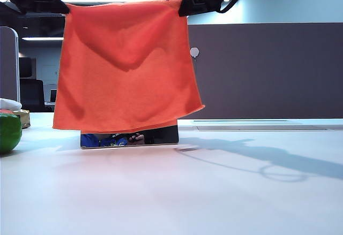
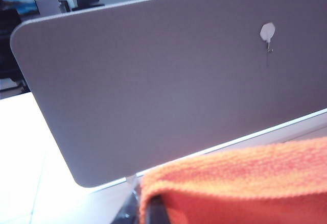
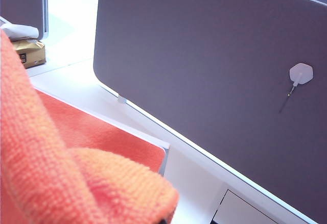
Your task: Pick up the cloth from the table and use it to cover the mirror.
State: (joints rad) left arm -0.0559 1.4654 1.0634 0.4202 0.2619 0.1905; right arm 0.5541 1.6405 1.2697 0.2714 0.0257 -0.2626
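— Where's the cloth now?

— Hanging spread out right in front of the mirror, hiding all but its bottom strip. The left gripper is closed tight on one top corner, the right gripper closed tight on the other, both high above the mirror.

— And the mirror itself?

— Upright on the table, in front of the grey partition. A green ball sits well off to its left.
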